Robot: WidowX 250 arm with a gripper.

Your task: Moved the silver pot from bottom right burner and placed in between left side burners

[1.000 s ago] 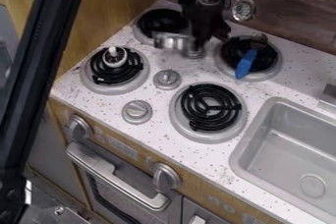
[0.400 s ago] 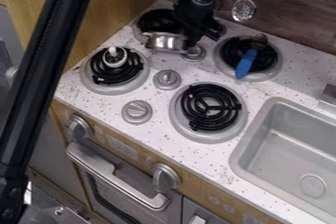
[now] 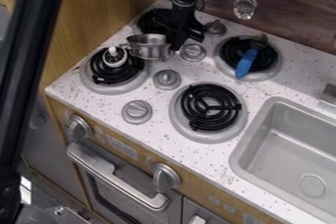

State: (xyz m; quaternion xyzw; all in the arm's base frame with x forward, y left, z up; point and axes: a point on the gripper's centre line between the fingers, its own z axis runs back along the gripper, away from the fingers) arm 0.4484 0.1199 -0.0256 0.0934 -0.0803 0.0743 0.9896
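Note:
The gripper (image 3: pixel 179 41) hangs over the back part of the stove, at the right side of the silver pot (image 3: pixel 150 50), and is shut on the pot's right edge. The pot is roughly upright with its opening up. It stands out between the back left burner (image 3: pixel 150 23) and the front left burner (image 3: pixel 100 83), overlapping the inner edges of both in the view. Whether its base touches the stovetop cannot be told. The bottom right burner (image 3: pixel 209 107) has nothing on it.
A small white-and-silver object (image 3: pixel 115 60) sits on the front left burner. A blue-handled utensil (image 3: pixel 246 64) lies on the back right burner. Knobs (image 3: pixel 167 79) stand between the burners. The sink (image 3: pixel 289 144) is at the right; a strainer (image 3: pixel 245 7) hangs behind.
The pot has shifted left and toward the front left burner, together with the gripper, and its opening shows more. The long black arm part at the left has also moved left since the middle frame.

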